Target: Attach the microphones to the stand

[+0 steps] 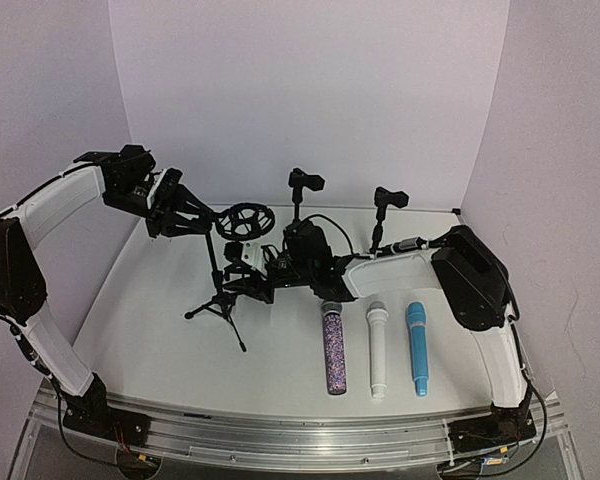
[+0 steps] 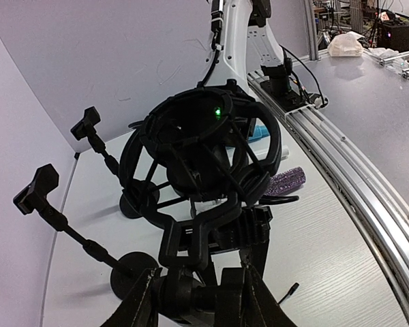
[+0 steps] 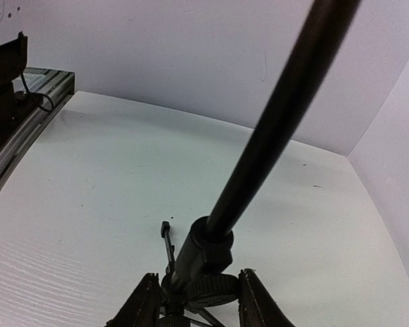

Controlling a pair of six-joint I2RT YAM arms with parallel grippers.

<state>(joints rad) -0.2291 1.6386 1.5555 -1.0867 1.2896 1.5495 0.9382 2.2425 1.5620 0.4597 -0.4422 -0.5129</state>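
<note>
On table [image 1: 160,370], mics [image 1: 377,350] lie apart from R gripper [image 3: 199,276] straddling stand [image 3: 279,116], grip unclear; L gripper [image 2: 199,286] clamps mount [image 2: 191,150].

The stand's pole [image 3: 273,136] fills the gap ahead of the right gripper [image 3: 201,289]; bare table [image 3: 88,191] lies open on either side. The shock mount [image 2: 198,150] and two clip stands [image 2: 44,197] crowd the way ahead of the left gripper [image 2: 199,296].

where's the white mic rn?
Top view, right of centre: the white microphone lies on the table, middle of a row of three, with the purple-glitter microphone on its image-left and the light blue microphone on its image-right.
</note>
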